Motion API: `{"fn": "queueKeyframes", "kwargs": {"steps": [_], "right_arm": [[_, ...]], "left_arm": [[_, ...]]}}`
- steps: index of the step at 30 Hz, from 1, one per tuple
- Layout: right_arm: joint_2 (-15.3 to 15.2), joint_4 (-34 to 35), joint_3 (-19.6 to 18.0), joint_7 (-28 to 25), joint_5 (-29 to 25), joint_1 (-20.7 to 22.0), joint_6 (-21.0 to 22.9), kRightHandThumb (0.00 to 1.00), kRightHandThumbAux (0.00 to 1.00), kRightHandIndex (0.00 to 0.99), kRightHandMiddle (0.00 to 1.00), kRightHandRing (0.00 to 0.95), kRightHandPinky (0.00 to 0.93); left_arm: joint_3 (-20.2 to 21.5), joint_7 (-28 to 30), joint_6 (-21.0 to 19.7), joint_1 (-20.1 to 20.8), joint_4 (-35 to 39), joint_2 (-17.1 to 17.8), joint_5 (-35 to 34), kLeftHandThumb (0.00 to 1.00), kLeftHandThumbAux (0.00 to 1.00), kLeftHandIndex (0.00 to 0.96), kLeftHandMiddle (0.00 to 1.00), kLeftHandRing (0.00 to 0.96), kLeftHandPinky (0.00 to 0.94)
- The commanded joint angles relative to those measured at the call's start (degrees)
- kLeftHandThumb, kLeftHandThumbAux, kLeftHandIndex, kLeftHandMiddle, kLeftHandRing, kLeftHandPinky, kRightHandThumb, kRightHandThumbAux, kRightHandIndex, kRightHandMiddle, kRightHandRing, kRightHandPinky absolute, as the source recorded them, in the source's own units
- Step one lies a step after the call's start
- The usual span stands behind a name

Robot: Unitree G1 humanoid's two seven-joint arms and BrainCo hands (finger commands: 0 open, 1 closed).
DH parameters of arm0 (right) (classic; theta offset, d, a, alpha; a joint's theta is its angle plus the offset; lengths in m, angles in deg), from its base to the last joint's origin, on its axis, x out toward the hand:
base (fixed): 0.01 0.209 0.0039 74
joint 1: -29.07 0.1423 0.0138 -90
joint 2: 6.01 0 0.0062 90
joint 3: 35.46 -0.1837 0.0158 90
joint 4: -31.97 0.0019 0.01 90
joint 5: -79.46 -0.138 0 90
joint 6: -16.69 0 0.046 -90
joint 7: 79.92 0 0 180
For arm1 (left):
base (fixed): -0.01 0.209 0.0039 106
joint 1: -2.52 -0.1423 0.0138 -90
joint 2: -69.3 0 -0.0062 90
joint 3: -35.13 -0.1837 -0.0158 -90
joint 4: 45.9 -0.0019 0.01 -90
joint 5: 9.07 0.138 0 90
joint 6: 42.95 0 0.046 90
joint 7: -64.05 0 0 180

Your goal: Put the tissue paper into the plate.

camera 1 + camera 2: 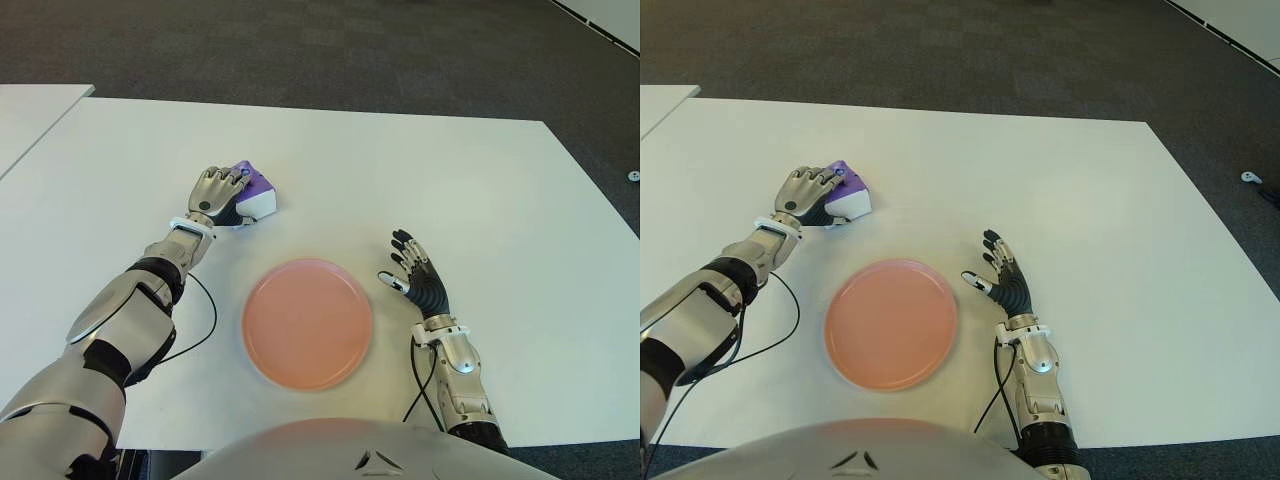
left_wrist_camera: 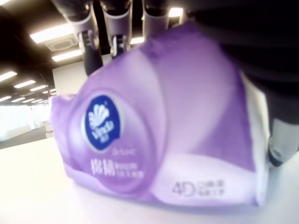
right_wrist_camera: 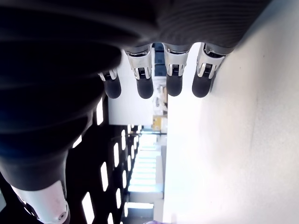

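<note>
A purple and white tissue paper pack [image 1: 260, 194] lies on the white table [image 1: 450, 170], beyond the upper left of the pink plate [image 1: 307, 322]. My left hand [image 1: 225, 188] covers the pack from its left side, with its fingers curled over the top. Seen from the left wrist, the pack [image 2: 159, 126] fills the picture and the fingers [image 2: 117, 23] wrap its upper edge; its bottom still meets the table. The plate holds nothing. To the right of the plate my right hand [image 1: 415, 275] shows, fingers [image 3: 145, 86] spread and holding nothing.
A second white table [image 1: 25, 115] stands at the far left, with a narrow gap between. Dark carpet lies beyond the far edge. Black cables [image 1: 205, 320] run along both forearms near the plate.
</note>
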Motion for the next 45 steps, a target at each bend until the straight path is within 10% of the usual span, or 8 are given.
{"fn": "queueKeyframes", "kwargs": {"steps": [1,7,13,18,24,45], "right_arm": [[-0.16,-5.23,-0.02,-0.47,-0.28,-4.63,3.2,0.0,0.726,0.0,0.0,0.0,0.0],[-0.32,-5.3,-0.16,-0.63,-0.26,-4.62,3.35,0.0,0.727,0.0,0.0,0.0,0.0],[-0.29,-5.26,-0.41,-0.39,-0.19,-4.67,3.65,0.0,0.732,0.0,0.0,0.0,0.0],[-0.19,-5.3,-0.59,-0.12,-0.17,-4.64,3.94,0.0,0.736,0.0,0.0,0.0,0.0],[-0.38,-5.6,-0.63,-0.55,-0.31,-4.55,3.33,0.0,0.738,0.0,0.0,0.0,0.0],[-0.47,-6.61,-1.05,0.15,-0.03,-3.54,3.94,0.0,0.732,0.0,0.0,0.0,0.0]], "left_arm": [[-1.89,6.16,0.07,-5.06,-2.89,-1.1,1.14,0.166,0.551,0.273,0.29,0.229,0.162],[-2.0,5.91,0.0,-5.23,-3.02,-0.94,1.25,0.157,0.553,0.268,0.277,0.215,0.161],[-1.73,4.36,0.12,-5.88,-3.02,-1.09,0.99,0.207,0.572,0.326,0.456,0.424,0.431],[-0.54,-0.2,-1.05,-7.34,-2.79,-1.83,-0.12,0.57,0.672,0.421,0.629,0.607,0.639],[3.33,-10.47,-0.61,-9.27,-2.01,-3.25,-3.98,0.707,0.696,0.439,0.743,0.734,0.777],[8.97,-23.97,9.25,-7.4,0.51,-3.25,-7.04,0.74,0.698,0.442,0.856,0.844,0.825]]}}
